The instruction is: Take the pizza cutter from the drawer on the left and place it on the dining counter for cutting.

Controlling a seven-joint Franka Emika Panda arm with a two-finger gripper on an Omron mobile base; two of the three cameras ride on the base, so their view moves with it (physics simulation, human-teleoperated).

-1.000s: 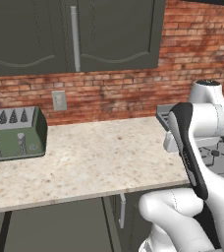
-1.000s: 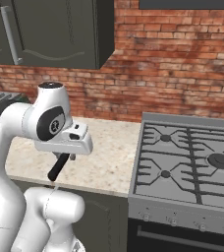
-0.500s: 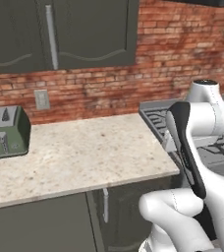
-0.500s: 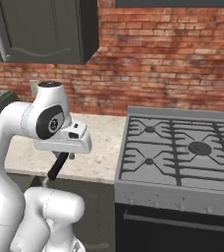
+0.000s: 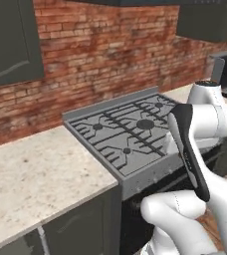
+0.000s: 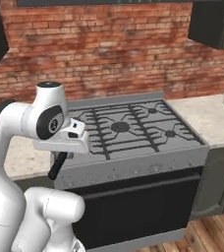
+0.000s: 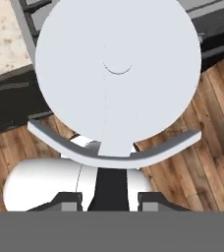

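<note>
The arm is folded up tight against its own body in front of a stove (image 5: 130,132), with the hand pointing down. In the right base view the gripper (image 6: 58,165) hangs below the white wrist, just in front of the stove's front left corner. A dark stubby shape shows under the hand there, but it is too small to make out the held pizza cutter in that view. In the hand view the two finger tips (image 7: 67,201) sit apart at the bottom edge with the pizza cutter's black handle between them. They look spread, though I cannot be sure from this angle.

The stove is a grey gas range with black grates, set into a beige speckled counter (image 5: 31,174) that runs along a red brick wall (image 6: 109,49). Counter lies on both sides of it: a long stretch on the left in the left base view, and a shorter stretch (image 6: 210,118) on the right in the right base view. The dark oven door (image 6: 138,206) is below the cooktop. Dark cabinets (image 5: 8,45) hang on the wall at the upper corners. A wooden plank floor (image 7: 202,133) shows beneath the hand.

The pizza cutter is held in the gripper; its drawer cannot be made out here.
</note>
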